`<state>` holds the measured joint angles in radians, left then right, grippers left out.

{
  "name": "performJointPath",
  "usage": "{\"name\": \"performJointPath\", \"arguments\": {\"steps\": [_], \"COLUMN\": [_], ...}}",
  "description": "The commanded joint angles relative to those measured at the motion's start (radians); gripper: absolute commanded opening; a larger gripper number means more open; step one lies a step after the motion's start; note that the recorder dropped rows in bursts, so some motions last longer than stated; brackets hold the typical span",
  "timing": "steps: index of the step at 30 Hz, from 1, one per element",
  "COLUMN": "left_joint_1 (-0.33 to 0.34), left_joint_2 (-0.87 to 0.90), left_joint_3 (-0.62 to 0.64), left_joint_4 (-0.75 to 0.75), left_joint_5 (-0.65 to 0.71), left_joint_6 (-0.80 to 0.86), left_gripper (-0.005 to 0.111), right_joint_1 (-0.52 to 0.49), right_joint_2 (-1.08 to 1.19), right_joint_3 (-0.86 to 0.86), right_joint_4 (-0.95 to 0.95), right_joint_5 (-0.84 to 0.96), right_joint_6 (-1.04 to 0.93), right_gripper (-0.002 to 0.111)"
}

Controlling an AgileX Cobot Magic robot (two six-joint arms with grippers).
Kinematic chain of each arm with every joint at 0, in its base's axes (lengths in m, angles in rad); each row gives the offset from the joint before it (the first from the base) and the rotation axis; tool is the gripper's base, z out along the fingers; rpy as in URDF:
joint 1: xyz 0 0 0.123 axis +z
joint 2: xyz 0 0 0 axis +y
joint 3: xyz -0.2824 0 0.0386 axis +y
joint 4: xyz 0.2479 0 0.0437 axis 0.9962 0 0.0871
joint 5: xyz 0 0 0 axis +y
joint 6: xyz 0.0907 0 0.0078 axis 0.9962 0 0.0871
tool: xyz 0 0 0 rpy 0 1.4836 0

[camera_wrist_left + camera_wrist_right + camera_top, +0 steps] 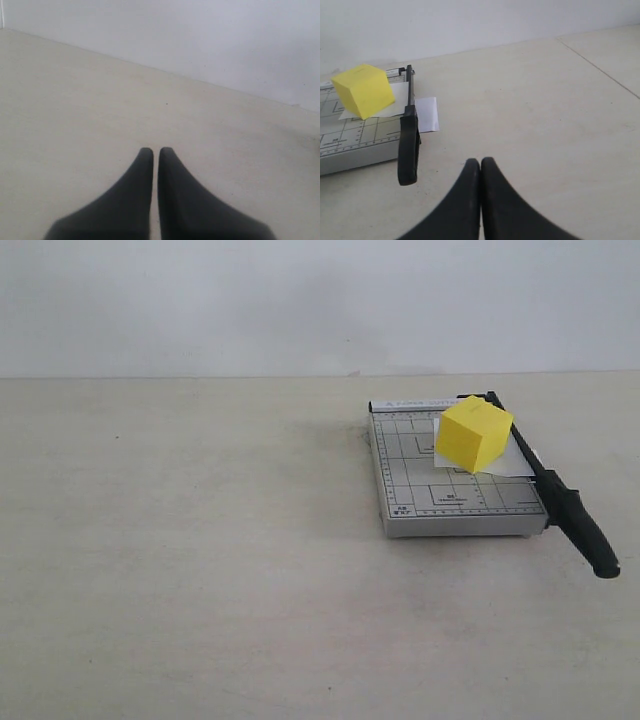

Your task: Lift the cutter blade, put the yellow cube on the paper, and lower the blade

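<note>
Left pincer (155, 150), right pincer (480, 161): both together, empty. Yellow cube (473, 434) sits near the cutter blade (565, 502), so a bump could shift it off the paper (515, 462).

soft even light, faint shadows

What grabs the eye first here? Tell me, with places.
The yellow cube, sitting on white paper on the grey cutter board, right of centre in the exterior view. The black blade lies lowered along the board's right edge. The left gripper and right gripper are shut, empty.
</note>
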<state>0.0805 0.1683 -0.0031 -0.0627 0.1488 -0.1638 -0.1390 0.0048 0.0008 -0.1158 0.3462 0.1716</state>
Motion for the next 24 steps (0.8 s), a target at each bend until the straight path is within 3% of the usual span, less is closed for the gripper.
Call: {"name": "performJointPath", "arguments": {"steps": [1,16,20,24], "left_joint_1": [0.003,0.003,0.003,0.003], "left_joint_2": [-0.003,-0.003,-0.003,-0.093], "left_joint_3": [0.003,0.003,0.003,0.003], "left_joint_4": [-0.008,-0.008,-0.008,-0.019], "left_joint_5": [-0.015,-0.008,0.048,0.144], "left_joint_6": [-0.001,-0.001,-0.001,0.131], "left_gripper": [0.004,0.004,0.004,0.004], "right_joint_1": [-0.014,-0.014,-0.014,-0.014], "right_joint_2": [-0.005,-0.005,-0.005,-0.005], "right_joint_3": [-0.001,-0.001,-0.001,-0.001], "right_joint_4": [0.006,0.006,0.006,0.006], "right_joint_5": [-0.009,-0.009,-0.009,-0.009], "right_joint_6": [-0.068,-0.071,-0.071,-0.071], "right_gripper": [0.000,0.000,0.000,0.000]}}
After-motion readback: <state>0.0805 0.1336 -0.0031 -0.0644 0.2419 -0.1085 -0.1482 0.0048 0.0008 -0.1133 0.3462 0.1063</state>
